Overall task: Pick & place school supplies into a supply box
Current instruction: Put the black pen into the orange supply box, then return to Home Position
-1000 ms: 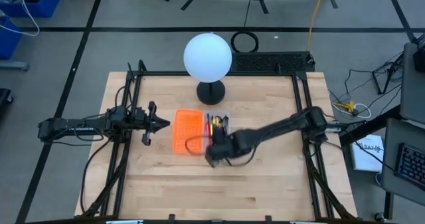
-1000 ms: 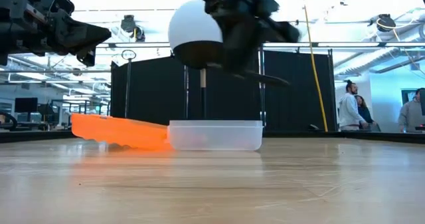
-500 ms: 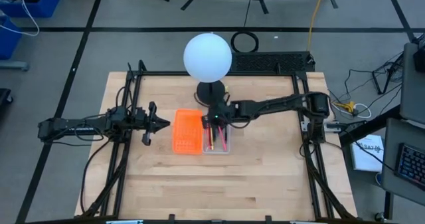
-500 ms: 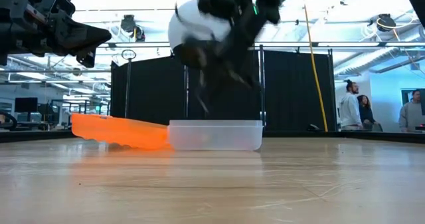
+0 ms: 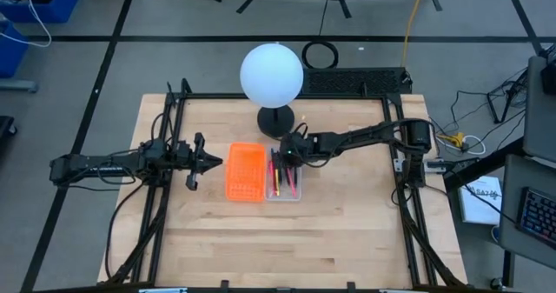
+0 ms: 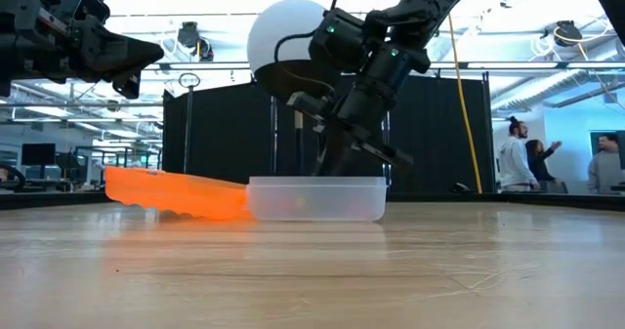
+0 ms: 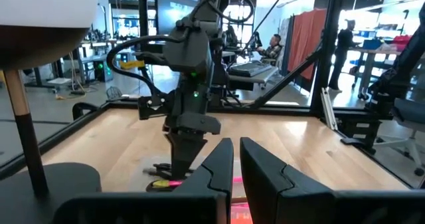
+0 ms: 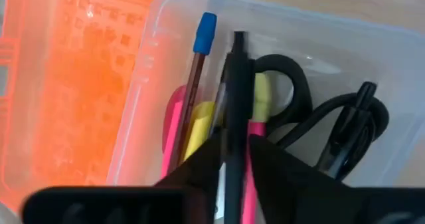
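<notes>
The supply box (image 5: 283, 175) is a clear shallow tray at mid-table, right of an orange tray (image 5: 246, 171). In the box lie pink and yellow pens (image 8: 178, 127), a blue-capped pencil (image 8: 199, 58) and black-handled scissors (image 8: 319, 111). My right gripper (image 5: 285, 154) hangs slanted down over the box's far end, shut on a black pen (image 8: 235, 78). My left gripper (image 5: 213, 161) waits level and shut at the table's left, above the wood. My right gripper pinches the black pen's shaft (image 8: 234, 127) between its two fingers (image 8: 199, 164), coming from above at a slant. The pen runs forward in line with the fingers, its free end (image 8: 238, 41) over the supplies in the box. Whether it rests on them cannot be told.
A lamp with a white globe (image 5: 272, 74) and a black base (image 5: 276, 119) stands just beyond the box, close to my right arm. The orange tray (image 6: 176, 192) leans its edge against the box (image 6: 315, 198). Bare wood lies on the near side. People (image 6: 518, 153) stand far behind.
My right gripper has swung from the box's near end toward the table's far edge and come down close over the box, rolling and tipping downward. The black pen went with it and now points down into the box.
</notes>
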Controlling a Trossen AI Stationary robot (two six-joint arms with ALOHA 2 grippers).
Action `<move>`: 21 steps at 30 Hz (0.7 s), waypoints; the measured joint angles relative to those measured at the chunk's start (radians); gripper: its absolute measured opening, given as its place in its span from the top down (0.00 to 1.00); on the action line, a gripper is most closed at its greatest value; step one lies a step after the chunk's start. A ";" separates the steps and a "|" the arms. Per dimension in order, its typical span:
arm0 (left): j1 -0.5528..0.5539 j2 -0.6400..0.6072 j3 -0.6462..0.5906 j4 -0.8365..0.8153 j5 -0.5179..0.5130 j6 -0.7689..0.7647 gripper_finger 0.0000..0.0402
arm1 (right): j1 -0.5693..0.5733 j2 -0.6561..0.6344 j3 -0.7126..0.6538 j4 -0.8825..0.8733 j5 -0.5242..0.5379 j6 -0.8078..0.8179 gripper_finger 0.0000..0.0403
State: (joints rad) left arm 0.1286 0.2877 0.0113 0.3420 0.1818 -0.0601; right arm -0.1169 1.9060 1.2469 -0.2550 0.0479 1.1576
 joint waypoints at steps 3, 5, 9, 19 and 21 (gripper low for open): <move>0.000 0.000 0.000 0.000 0.000 0.002 0.91 | 0.000 0.000 0.000 0.001 -0.001 0.000 0.76; 0.000 0.000 0.000 -0.001 0.000 0.002 0.91 | 0.001 0.000 0.000 0.001 -0.001 0.000 0.71; 0.000 0.000 0.000 -0.002 0.001 0.003 0.91 | 0.001 -0.014 -0.001 0.002 -0.022 -0.056 0.65; 0.001 -0.003 0.000 -0.047 0.066 0.023 0.91 | 0.161 -0.335 -0.028 0.018 0.263 -0.762 0.68; 0.001 -0.003 0.000 -0.036 0.080 0.034 0.91 | 0.213 -0.414 -0.083 0.095 0.292 -0.858 0.70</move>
State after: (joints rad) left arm 0.1295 0.2848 0.0109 0.3056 0.2615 -0.0260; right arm 0.0957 1.4925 1.1643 -0.1603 0.3396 0.3001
